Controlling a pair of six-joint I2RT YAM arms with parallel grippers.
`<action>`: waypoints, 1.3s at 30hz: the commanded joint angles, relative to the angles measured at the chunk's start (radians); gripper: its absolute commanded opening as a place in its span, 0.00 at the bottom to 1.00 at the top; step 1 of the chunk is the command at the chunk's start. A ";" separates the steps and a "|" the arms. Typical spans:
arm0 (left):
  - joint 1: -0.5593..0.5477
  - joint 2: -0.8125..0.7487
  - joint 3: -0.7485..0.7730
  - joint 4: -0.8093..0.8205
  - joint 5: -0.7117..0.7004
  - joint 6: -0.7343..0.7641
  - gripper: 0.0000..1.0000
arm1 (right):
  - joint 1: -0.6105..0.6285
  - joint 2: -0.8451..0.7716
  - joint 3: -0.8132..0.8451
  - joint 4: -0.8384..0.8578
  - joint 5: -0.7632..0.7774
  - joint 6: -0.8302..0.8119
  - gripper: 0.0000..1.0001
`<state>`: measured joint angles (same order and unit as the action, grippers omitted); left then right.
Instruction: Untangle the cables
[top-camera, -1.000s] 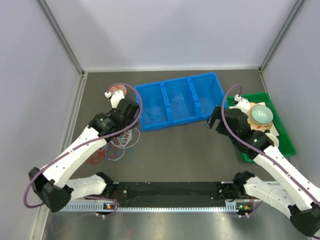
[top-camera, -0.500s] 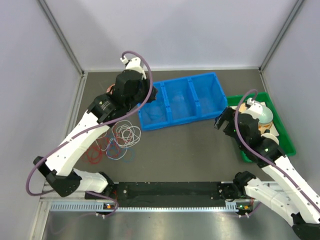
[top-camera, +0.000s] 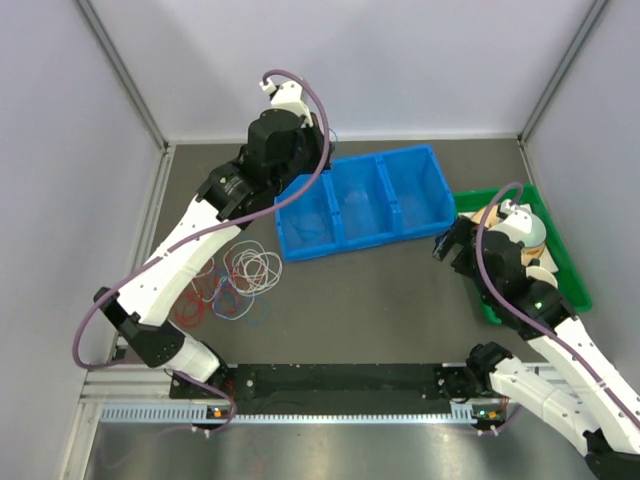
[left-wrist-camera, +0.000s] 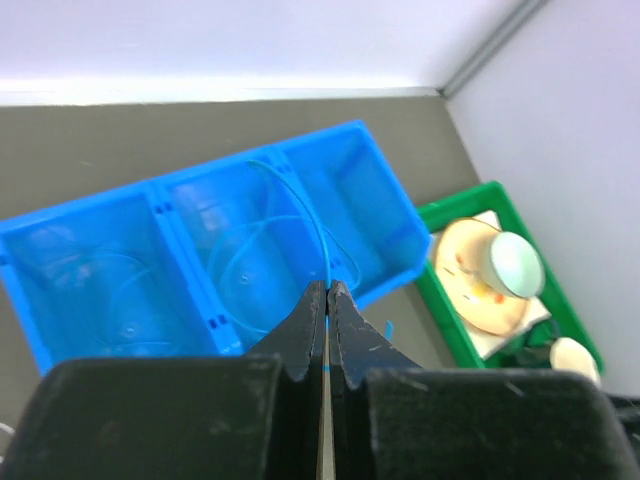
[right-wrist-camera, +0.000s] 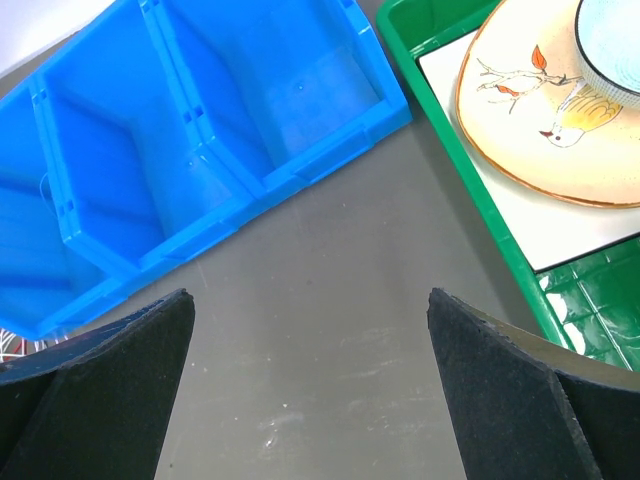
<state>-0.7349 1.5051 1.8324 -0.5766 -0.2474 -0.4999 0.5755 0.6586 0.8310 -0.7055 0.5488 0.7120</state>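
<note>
One thin blue cable (left-wrist-camera: 316, 228) hangs from the tightly shut left gripper (left-wrist-camera: 327, 298) over the blue bin (left-wrist-camera: 75, 210). It is so thin it may slip out or snag. The right gripper (right-wrist-camera: 310, 335) is wide open and empty.

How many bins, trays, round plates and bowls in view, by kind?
blue bin: 1
green tray: 1
round plate: 1
bowl: 1
total: 4
</note>
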 joint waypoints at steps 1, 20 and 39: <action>0.002 0.020 0.021 0.023 -0.148 0.057 0.00 | 0.006 0.003 0.003 0.000 0.008 0.012 0.99; 0.181 0.181 -0.335 0.159 -0.044 -0.055 0.07 | 0.006 -0.019 -0.058 -0.015 -0.030 0.040 0.99; 0.144 -0.305 -0.778 -0.054 -0.162 -0.064 0.99 | 0.004 0.055 -0.070 0.011 -0.050 0.027 0.99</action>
<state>-0.5892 1.2568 1.1893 -0.5213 -0.3508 -0.5095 0.5755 0.7136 0.7593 -0.7288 0.5156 0.7265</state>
